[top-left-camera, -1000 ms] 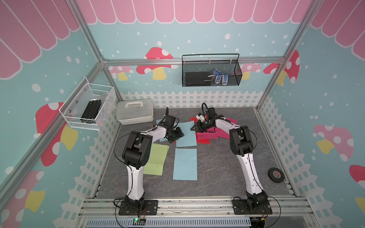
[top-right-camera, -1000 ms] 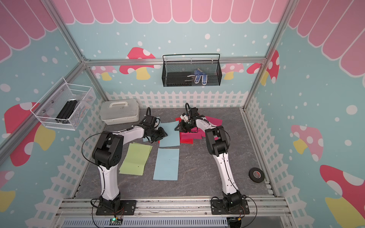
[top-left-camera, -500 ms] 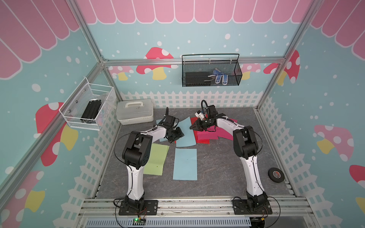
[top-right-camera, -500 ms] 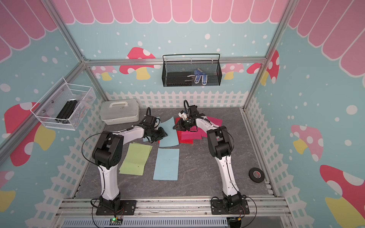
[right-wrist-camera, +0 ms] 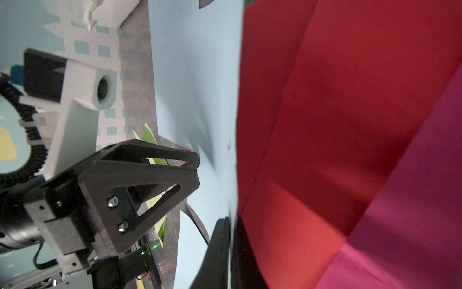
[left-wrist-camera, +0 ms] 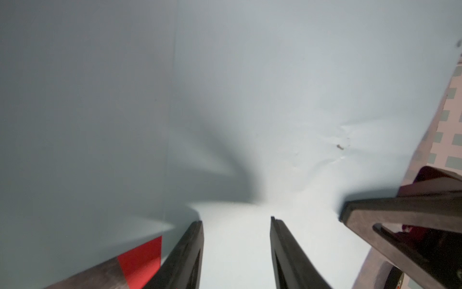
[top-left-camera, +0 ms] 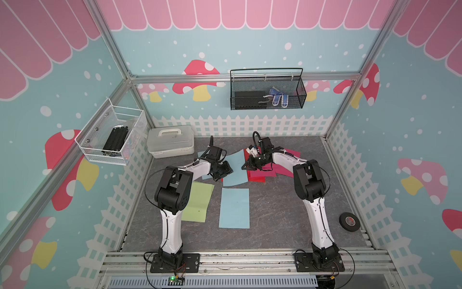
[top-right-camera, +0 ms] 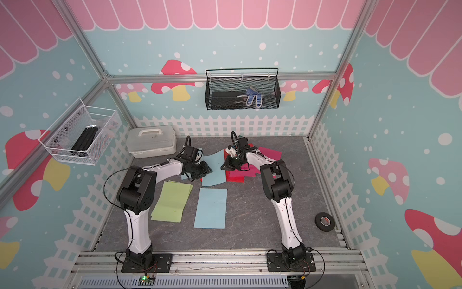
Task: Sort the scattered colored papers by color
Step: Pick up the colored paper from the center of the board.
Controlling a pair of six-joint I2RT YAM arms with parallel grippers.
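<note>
The grey marbled worktop (top-left-camera: 275,212) has coloured paper spread all over it. Nearest the arm bases, roughly in the middle, a flat light blue paper sheet (top-left-camera: 234,207) lies by itself. Just beside it on the left arm's side are the light green paper sheets (top-left-camera: 198,201), stacked a bit askew.

Further back, a curved light blue paper sheet (top-left-camera: 235,172) sits between the two arms, and its edge on the right arm's side curls up off the surface. Touching that is a red paper sheet (top-left-camera: 256,176) with magenta-pink paper sheets (top-right-camera: 271,154) overlapping it, one messy pile under the right arm.

A white plastic lidded box (top-left-camera: 171,143) with a handle is parked in the back corner on the left side, apart from the pile.

The left pincer (left-wrist-camera: 235,220) is about half open, with both tips down on the curved blue sheet and nothing clamped between them. The right pincer (right-wrist-camera: 232,220) is closed tight. In the right wrist view the raised edge of that same blue sheet runs right between its tips, so it's pinching it. The two pincers face each other across the sheet, near but not touching.

A small black tape roll (top-left-camera: 349,221) sits alone by the right wall.
</note>
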